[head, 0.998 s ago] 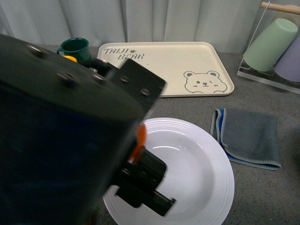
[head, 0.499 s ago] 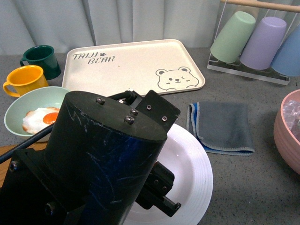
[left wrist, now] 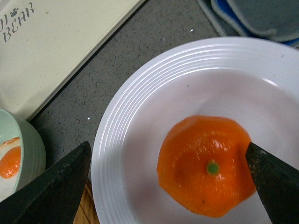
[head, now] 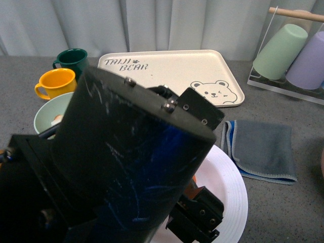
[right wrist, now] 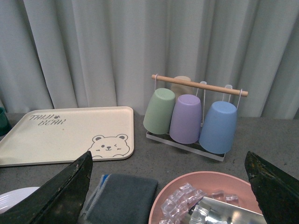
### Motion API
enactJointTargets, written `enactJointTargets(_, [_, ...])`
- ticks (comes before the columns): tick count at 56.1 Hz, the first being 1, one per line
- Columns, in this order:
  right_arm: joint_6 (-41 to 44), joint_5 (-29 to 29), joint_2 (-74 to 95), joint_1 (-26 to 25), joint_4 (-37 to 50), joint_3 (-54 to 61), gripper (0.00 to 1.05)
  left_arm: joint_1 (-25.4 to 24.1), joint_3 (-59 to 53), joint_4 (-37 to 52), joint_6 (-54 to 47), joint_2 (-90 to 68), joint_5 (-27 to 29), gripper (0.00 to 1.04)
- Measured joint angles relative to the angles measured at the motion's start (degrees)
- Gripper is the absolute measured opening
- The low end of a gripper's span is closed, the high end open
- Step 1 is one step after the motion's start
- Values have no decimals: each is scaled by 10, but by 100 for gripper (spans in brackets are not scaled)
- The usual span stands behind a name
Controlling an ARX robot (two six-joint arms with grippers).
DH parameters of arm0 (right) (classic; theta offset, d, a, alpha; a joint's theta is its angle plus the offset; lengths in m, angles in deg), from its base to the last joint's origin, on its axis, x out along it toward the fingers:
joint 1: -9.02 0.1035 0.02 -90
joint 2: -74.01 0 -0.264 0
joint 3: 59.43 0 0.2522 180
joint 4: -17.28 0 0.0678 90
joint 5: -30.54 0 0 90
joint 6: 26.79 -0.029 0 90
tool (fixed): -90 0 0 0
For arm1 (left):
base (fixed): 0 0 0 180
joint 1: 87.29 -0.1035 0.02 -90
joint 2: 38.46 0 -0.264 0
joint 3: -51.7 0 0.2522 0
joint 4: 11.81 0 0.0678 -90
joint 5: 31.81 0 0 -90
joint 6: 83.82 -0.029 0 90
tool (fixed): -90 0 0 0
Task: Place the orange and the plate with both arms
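Note:
The orange [left wrist: 205, 165] rests stem-up inside the white plate [left wrist: 117, 140], near the plate's middle in the left wrist view. My left gripper [left wrist: 168, 156] hangs open right above it, one fingertip on each side, and no pad shows contact with the fruit. From the front, the left arm [head: 126, 167] blocks most of the plate [head: 230, 190], and only a sliver of the orange [head: 192, 188] shows beside the gripper. My right gripper [right wrist: 168, 158] is open and holds nothing, off to the right above the grey cloth and a pink bowl.
The beige bear tray [head: 172, 71] lies behind the plate. A yellow mug [head: 58, 82], a green mug [head: 73, 58] and a pale green bowl [head: 48, 114] with a fried egg [left wrist: 9, 161] stand left. A grey cloth [head: 263, 149], cup rack [right wrist: 191, 116] and pink ice bowl [right wrist: 205, 196] are right.
The front view has swung sideways and back. My left arm has stayed over the plate and now fills more of the picture, with the orange showing only as a sliver.

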Motion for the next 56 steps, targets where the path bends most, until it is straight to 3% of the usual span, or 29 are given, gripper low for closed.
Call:
enactJointTargets(11, [0, 0, 0, 0, 0, 0, 95, -36, -7, -39, 84, 60, -21, 98])
enactJointTargets(16, [0, 0, 0, 0, 0, 0, 95, -66, -21, -3, 110, 66, -1, 98])
enactJointTargets(19, [0, 0, 0, 0, 0, 0, 95, -76, -41, 75, 109, 50, 56, 91])
enactJointTargets(21, [0, -1, 0, 0, 0, 0, 95, -88, -78, 173, 108, 32, 101, 81])
enactJointTargets(24, [0, 0, 0, 0, 0, 0, 95, -103, -125, 262, 108, 30, 124, 72])
enactJointTargets(29, [0, 0, 0, 0, 0, 0, 95, -149, -200, 402, 106, 79, 107, 49])
enactJointTargets(32, [0, 0, 0, 0, 0, 0, 95, -183, -244, 451, 106, 131, 68, 36])
enactJointTargets(42, [0, 0, 0, 0, 0, 0, 95, -265, -323, 391, 107, 289, -1, 4])
enactJointTargets(56, [0, 0, 0, 0, 0, 0, 95, -334, -342, 250, 106, 466, -73, 4])
